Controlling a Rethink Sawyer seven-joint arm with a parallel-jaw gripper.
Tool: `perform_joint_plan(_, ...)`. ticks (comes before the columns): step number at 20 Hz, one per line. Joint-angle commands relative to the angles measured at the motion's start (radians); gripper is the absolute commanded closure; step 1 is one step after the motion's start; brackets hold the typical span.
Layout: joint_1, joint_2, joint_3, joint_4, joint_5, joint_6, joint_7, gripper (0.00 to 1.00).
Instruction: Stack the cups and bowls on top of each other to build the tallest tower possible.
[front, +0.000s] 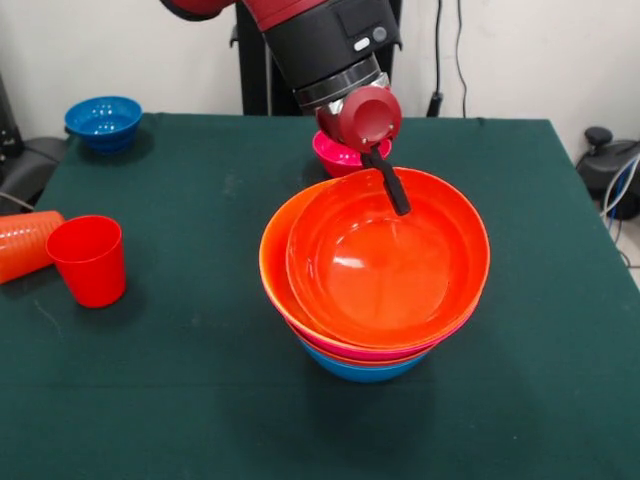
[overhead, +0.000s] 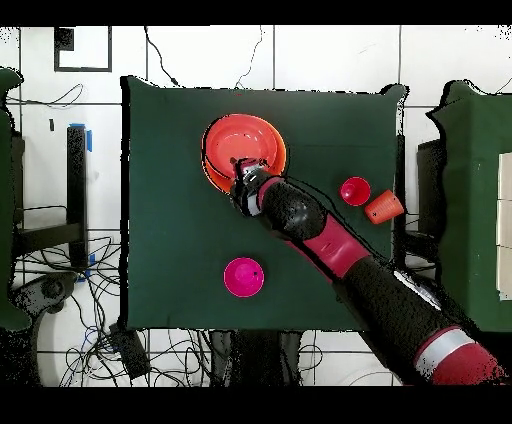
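On the green tabletop, the ribbed orange cup lay on its side touching the upright red cup, both well left of the tower, with the small blue bowl behind them. The tower's top red-orange bowl sat tilted, the gripper at its back rim. One dark finger showed, so whether the fingers gripped it could not be told; the small magenta bowl stood just behind the tower.

Nested bowl tower, blue-based, mid-table
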Motion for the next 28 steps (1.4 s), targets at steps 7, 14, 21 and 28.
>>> perform_joint_plan(7,0.005,-0.141,-0.050,0.064,-0.033,-0.024,0.138,0.00)
perform_joint_plan(14,0.045,-0.242,-0.151,0.076,-0.002,0.081,0.126,0.00)
perform_joint_plan(21,0.025,-0.257,-0.189,0.062,-0.007,0.129,0.097,0.00)
perform_joint_plan(28,-0.013,-0.238,-0.101,0.084,0.009,0.104,0.115,0.00)
